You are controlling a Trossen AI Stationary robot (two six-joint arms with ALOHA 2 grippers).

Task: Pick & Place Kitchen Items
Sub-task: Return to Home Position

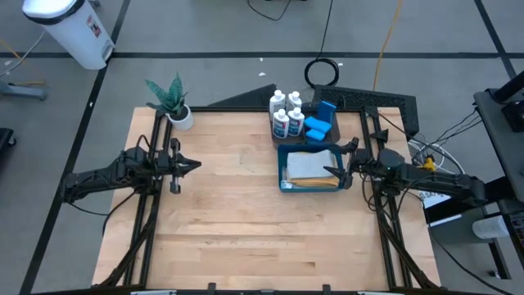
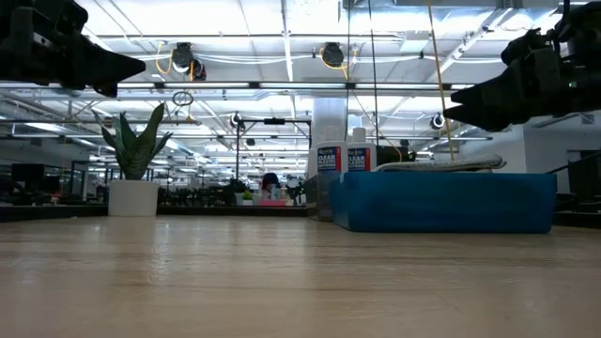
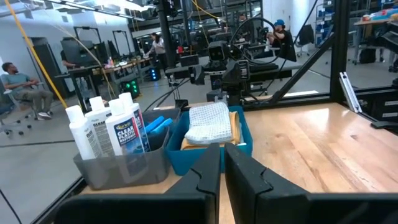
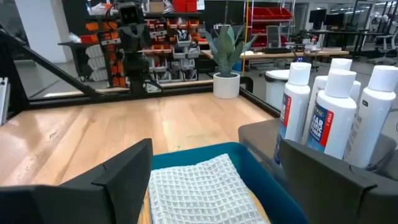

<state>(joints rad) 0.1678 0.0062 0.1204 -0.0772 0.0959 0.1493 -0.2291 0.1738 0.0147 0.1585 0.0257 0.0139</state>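
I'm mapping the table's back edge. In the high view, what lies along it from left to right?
Potted plant → white bottles → blue sponges.

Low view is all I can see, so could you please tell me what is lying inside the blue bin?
Observer: A pale waffle-weave cloth lies folded on an orange cloth in the blue bin.
Operator: Thank you; are any sponges nearby?
Observer: Yes, blue sponges sit beside the bottles in the dark grey tray.
Operator: And what hangs above the bin?
Observer: The right gripper hovers open directly over that cloth.
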